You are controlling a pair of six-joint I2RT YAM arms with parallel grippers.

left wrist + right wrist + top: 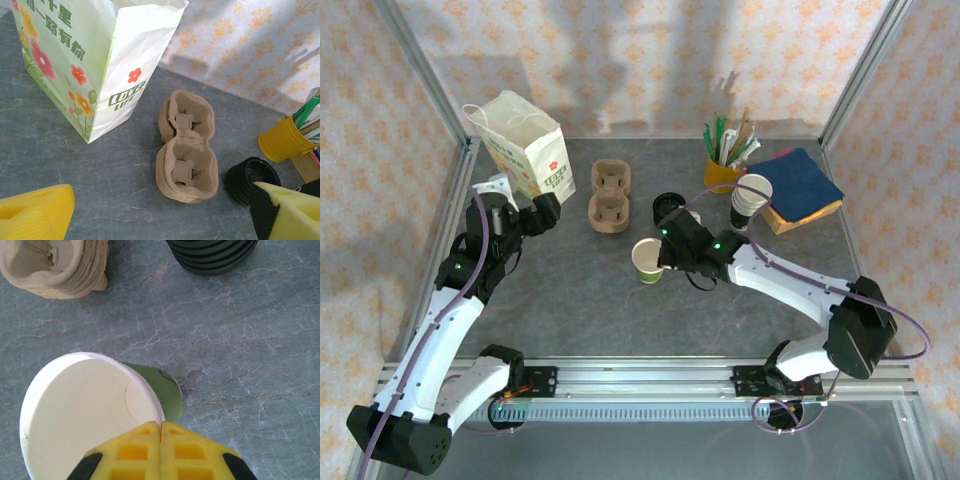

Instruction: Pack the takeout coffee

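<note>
Fingers of the right gripper (161, 434): pressed together on the rim of the coffee cup (647, 260)
Fingers of the left gripper (160, 204): spread wide, holding nothing, beside the paper bag (525, 145)
Coffee cup: upright, lidless, green-sided, near the centre of the worktop (580, 310)
Black lids (668, 207): stacked behind the cup, just right of the pulp carrier (609, 196)
Far left corner: the paper bag, standing open

Matt paper cup (75, 410), rough pulp carrier (187, 145)
</note>
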